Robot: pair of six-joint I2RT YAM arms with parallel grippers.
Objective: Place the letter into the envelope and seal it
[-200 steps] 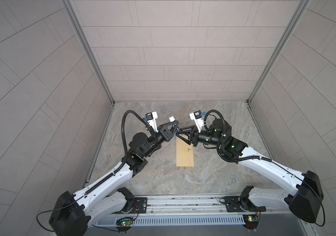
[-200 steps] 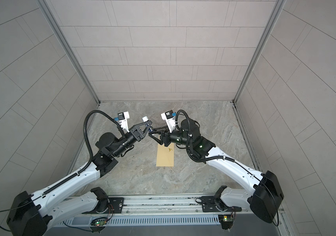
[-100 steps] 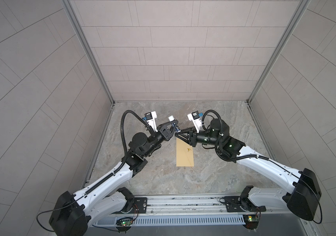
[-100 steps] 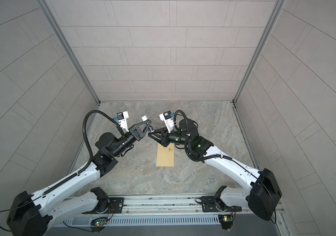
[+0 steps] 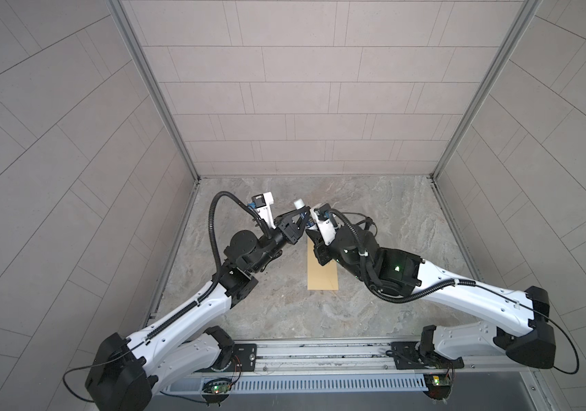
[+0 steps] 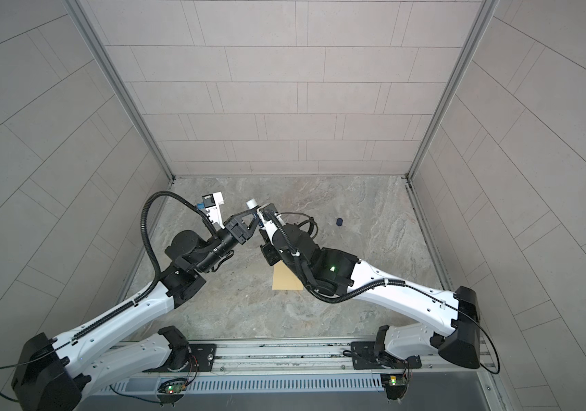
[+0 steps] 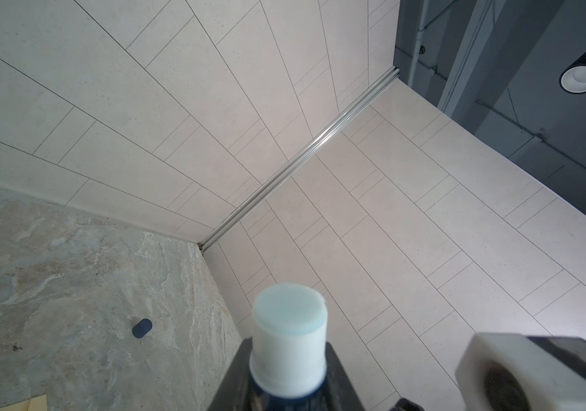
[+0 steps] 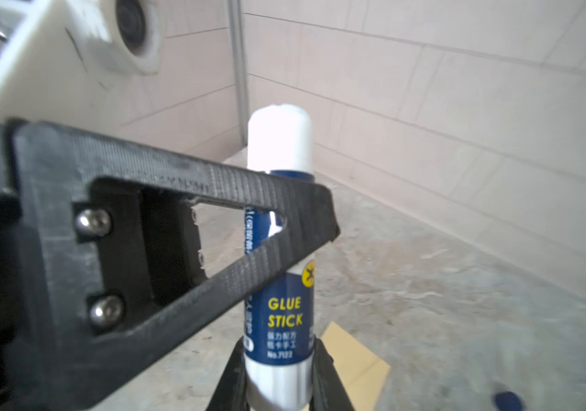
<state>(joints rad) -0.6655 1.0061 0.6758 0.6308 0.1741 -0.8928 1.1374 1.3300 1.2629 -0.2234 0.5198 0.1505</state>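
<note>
On the bench [image 5: 391, 220]: one envelope [image 5: 322, 275] and one cap [image 6: 339, 222], well apart from each other.

Envelope: one only. Plain yellow-tan, long and narrow. Lies flat near the middle of the bench, its far end hidden under the right arm in both top views. Cannot tell how the flap stands.

Glue stick [image 8: 280, 313]: one only. Blue tube with yellow "GLUE STICK" print and a white base. Uncapped, with white glue raised out of the top. Held off the bench between the two grippers, near the far end of the envelope.

Cap: one only. Small and dark blue. Lies on the bare bench to the right of both grippers in a top view, touching nothing.

Arms: two. Meet over the middle of the bench, wrists close together.

Left gripper [image 7: 289, 398]: closed on the glue stick. Clamps the upper part of the tube, just below the white glue.

Right gripper [image 8: 279, 388]: closed on the glue stick as well. Grips the white base end, one finger on each side.

Grips on the glue stick: two, one from each arm, set one above the other along the tube.
</note>
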